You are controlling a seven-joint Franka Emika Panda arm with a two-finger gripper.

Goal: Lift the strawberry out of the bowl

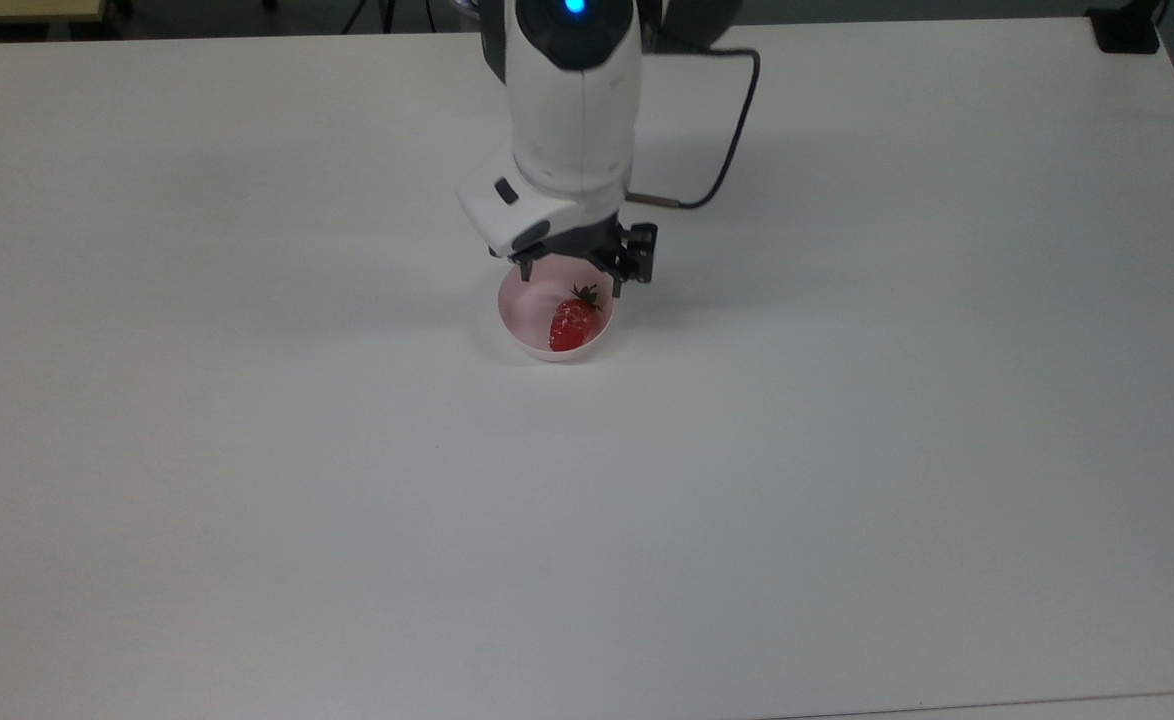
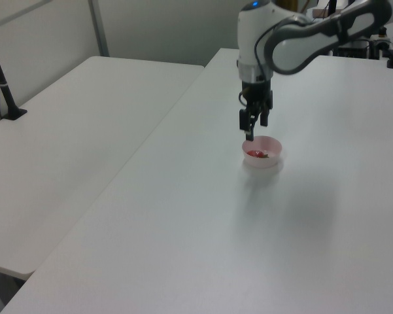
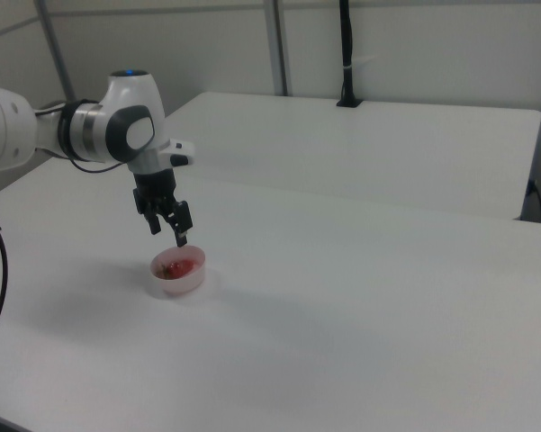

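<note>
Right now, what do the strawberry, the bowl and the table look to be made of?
Strawberry: glossy red with bright highlights and a dark green leafy top; the sheen suggests plastic, though real fruit cannot be excluded. Bowl: pale pink, thin-walled, smooth, unmarked, probably plastic. Table: flat white matte top with soft reflections, likely laminate. The gripper hangs open just above the bowl.

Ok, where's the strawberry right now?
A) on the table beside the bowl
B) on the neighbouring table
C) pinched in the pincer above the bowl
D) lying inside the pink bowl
D: the strawberry lies inside the bowl, leafy top toward the arm in the top view, while the open pincer hangs just above the rim without touching it.
</note>
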